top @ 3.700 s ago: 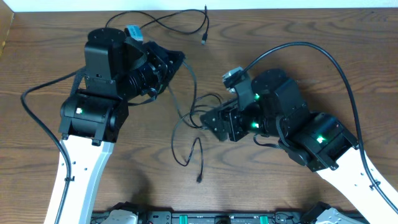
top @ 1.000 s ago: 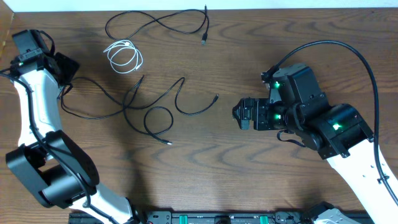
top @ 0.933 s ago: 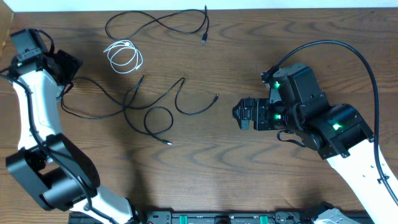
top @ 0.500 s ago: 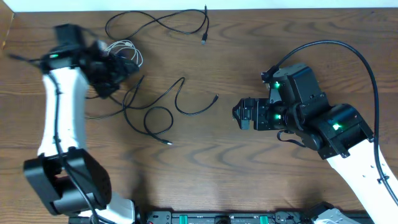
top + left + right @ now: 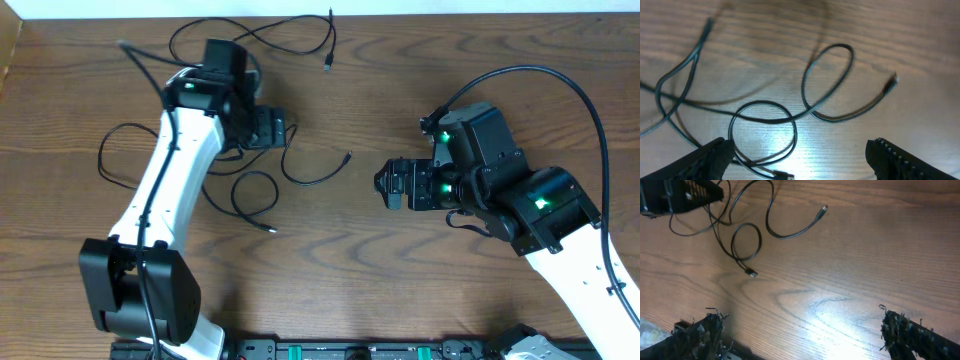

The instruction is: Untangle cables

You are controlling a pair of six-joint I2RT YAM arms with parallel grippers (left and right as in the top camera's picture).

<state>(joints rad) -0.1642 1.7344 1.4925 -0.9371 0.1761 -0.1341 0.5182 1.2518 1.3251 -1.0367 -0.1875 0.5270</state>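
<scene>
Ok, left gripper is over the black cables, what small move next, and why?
Probably lower the left gripper straight down and close on the looped black cable. Its jaws stand open, holding nothing, and that loop, where the cable crosses itself, lies between them.

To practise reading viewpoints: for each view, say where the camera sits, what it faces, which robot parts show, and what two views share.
Overhead: above the brown wooden table, facing down; left arm and right arm show.
Left wrist: rides the left arm, faces the looped thin black cable; own jaws at bottom corners.
Right wrist: rides the right arm, faces table and cable; jaws below.
Wrist views share that cable.
</scene>
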